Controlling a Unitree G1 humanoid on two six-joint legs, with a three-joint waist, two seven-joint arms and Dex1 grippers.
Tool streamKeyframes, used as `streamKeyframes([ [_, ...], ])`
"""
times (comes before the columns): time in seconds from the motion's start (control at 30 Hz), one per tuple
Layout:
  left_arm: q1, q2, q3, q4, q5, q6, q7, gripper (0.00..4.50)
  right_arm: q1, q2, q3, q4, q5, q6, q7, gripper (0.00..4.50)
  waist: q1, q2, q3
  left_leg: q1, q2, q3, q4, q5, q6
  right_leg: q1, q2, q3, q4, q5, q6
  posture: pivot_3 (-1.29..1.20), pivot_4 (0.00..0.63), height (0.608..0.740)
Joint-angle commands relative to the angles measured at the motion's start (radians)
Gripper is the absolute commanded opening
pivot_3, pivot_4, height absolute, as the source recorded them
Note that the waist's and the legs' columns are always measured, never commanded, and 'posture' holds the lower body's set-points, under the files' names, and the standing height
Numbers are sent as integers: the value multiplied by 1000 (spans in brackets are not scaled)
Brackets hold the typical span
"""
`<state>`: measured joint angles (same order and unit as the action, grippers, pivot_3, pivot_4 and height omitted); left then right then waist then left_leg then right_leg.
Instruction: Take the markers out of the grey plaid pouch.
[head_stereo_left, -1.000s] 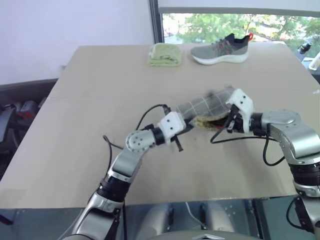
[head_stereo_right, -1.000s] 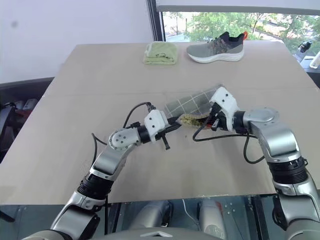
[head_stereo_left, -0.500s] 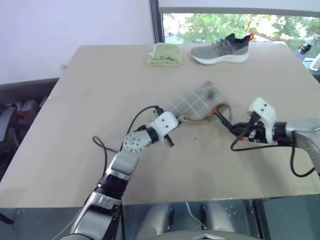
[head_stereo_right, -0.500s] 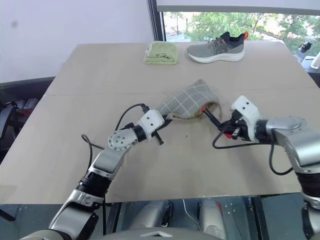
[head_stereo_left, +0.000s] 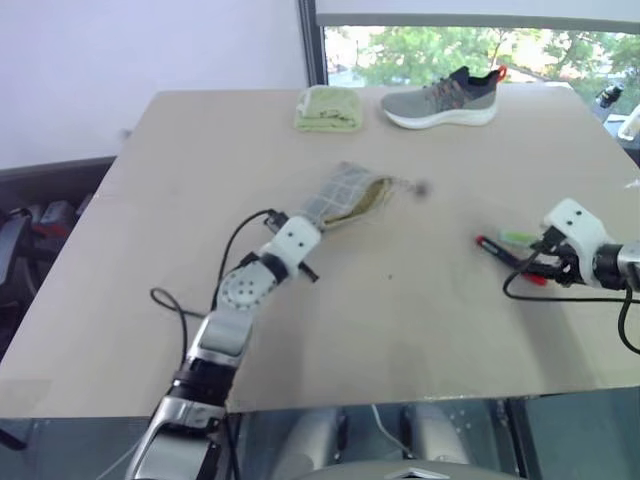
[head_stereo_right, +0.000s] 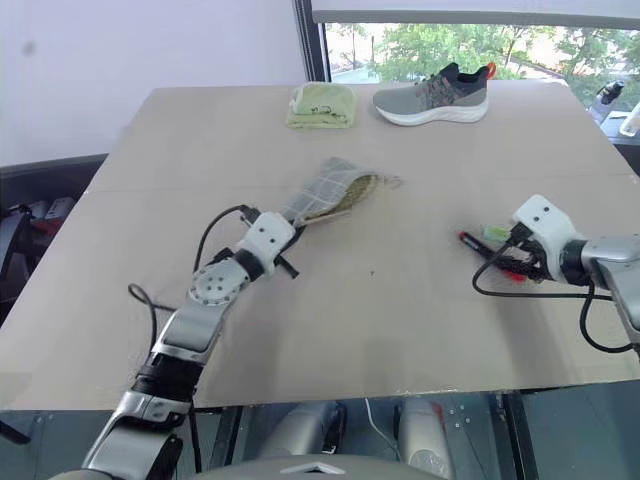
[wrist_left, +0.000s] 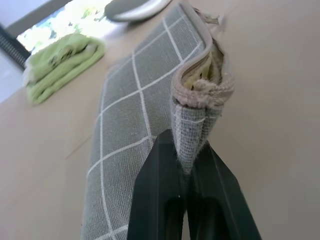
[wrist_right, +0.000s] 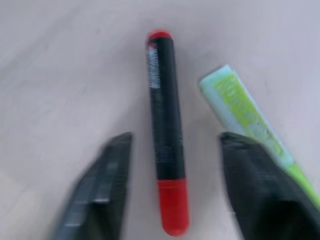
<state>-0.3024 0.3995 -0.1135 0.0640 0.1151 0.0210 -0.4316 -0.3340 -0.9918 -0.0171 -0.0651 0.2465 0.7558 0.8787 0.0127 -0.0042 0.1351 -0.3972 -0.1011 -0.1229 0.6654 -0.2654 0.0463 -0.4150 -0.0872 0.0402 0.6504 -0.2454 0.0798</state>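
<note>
The grey plaid pouch (head_stereo_left: 345, 196) lies left of the table's middle, its yellowish open mouth (wrist_left: 202, 67) facing right. My left gripper (wrist_left: 187, 152) is shut on the pouch's near corner, also seen at the left gripper (head_stereo_left: 312, 216) from the head. A black marker with red ends (wrist_right: 166, 135) lies on the table at the right, between the spread fingers of my open right gripper (wrist_right: 177, 137). A light green marker (wrist_right: 245, 122) rests beside it, just outside one finger (wrist_right: 257, 180). Both markers (head_stereo_left: 503, 246) are well apart from the pouch.
A grey sneaker (head_stereo_left: 441, 98) and a folded light-green cloth (head_stereo_left: 328, 108) sit at the table's far edge by the window. The wooden table (head_stereo_left: 400, 320) stretches bare between the two arms. A loose black cable hangs from each wrist.
My left gripper dragged the pouch to the left and farther back. My right gripper moved right with the red marker drawn out of the pouch, then opened; both markers now lie on the table.
</note>
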Motion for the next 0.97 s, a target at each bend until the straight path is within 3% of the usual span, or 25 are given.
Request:
streamKeyframes([
  [0.03, 33, 39, 50, -103, -9, 22, -2, 0, -39, 9, -65, -9, 16, -33, -13, 3022, 1, 0, 0, 0, 0, 0, 0, 0, 0, 0, 0, 0, 0, 0, 0, 0, 150, 740],
  [0.13, 88, 93, 74, -168, 8, 30, -14, 0, -46, 31, -132, -29, 80, -1, -10, 3022, 1, 0, 0, 0, 0, 0, 0, 0, 0, 0, 0, 0, 0, 0, 0, 0, 150, 740],
  [0.23, 152, 145, 119, -206, 2, 31, -18, 957, -3, 33, -192, -45, 127, 13, 3, 3071, 2, 0, 0, 0, 0, -1, -1, 0, 0, 0, 0, 0, -2, 0, 0, 0, 150, 740],
  [0.33, 191, 174, 175, -202, -4, 39, -2, 2347, 59, 46, -243, -87, 168, 1, 17, 3071, 4, 0, 0, 0, 0, -1, -3, 0, 0, 0, 0, -1, -4, 0, 0, 0, 150, 740],
  [0.47, 263, 182, 211, -260, -38, 75, -22, 2347, 147, 122, -323, -222, 314, 47, 38, 3071, 1, 0, 0, 0, 0, -1, -3, 0, 0, 1, 0, 0, -3, 0, 0, 0, 150, 740],
  [0.6, 480, 154, 275, -476, -262, 187, -138, 2347, 362, 185, -383, -322, 417, -14, 145, 3071, 1, 0, 0, 0, 1, -1, -4, -1, 1, 1, -1, 0, -6, 0, 0, 0, 150, 740],
  [0.7, 606, 144, 322, -572, -377, 279, -167, 2347, 488, 173, -388, -282, 364, -125, 208, 3071, 4, 0, 0, 0, 1, 0, -5, -2, 3, 2, -1, 0, -8, 0, 0, 0, 150, 740],
  [0.8, 717, 142, 380, -646, -502, 330, -218, 2347, 520, 180, -433, -190, 374, -185, 239, 3071, 3, 1, 1, 2, 1, 1, -5, -5, 7, 3, -1, 0, -8, 1, -1, 0, 150, 740],
  [0.97, 805, 147, 418, -676, -535, 361, -216, 2347, 531, 156, -442, -71, 327, -307, 299, 3071, 2, 3, 3, 19, 3, 1, -7, -8, 3, 20, 0, 0, -9, -2, -5, 0, 150, 740],
])
